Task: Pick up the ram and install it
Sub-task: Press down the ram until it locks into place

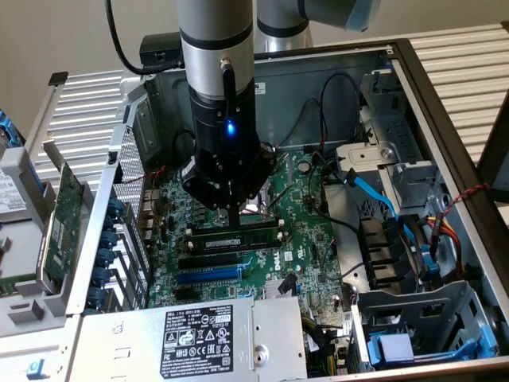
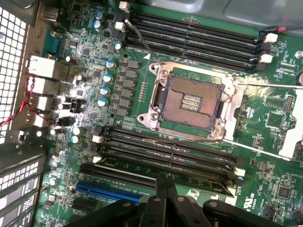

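Setting: you look into an open computer case (image 1: pixel 445 103) of grey sheet metal, lying on a ribbed pale surface (image 1: pixel 87 111).
Board: green motherboard (image 1: pixel 306 239), flat, crowded with small silver-capped cylinders and black chips; a square bare processor socket (image 2: pixel 189 101) sits in a shiny metal frame.
Ram (image 1: pixel 238 236): long thin green stick with black chips, lying along the black memory slots (image 2: pixel 165 151) directly under your gripper.
Gripper (image 1: pixel 229 215): black, rounded; your jaws are closed together, and whether they pinch the stick's edge cannot be told.
Beside: expansion card (image 1: pixel 60 223) on the exterior view's left; labelled power supply (image 1: pixel 199 338).
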Controlling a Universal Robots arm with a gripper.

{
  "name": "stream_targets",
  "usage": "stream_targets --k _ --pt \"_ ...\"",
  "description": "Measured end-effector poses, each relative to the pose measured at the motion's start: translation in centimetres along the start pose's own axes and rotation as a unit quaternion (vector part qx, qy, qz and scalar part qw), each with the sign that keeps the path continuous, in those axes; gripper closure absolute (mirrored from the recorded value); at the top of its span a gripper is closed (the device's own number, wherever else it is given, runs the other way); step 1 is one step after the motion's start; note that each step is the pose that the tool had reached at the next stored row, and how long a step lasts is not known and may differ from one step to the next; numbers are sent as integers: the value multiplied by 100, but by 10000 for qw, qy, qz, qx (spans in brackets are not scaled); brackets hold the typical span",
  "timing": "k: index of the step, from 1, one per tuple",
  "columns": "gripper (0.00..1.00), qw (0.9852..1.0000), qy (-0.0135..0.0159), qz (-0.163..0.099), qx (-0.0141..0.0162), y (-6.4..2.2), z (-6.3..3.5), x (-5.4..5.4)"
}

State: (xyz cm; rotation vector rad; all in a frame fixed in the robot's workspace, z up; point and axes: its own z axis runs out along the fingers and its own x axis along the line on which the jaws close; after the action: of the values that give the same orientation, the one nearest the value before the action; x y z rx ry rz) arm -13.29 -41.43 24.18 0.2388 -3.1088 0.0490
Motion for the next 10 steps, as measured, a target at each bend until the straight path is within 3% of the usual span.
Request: stream_targets --k 5,10 --pt "89 9994 10 333 -9 0 0 0" --pt "89 9978 19 662 -21 0 0 0"
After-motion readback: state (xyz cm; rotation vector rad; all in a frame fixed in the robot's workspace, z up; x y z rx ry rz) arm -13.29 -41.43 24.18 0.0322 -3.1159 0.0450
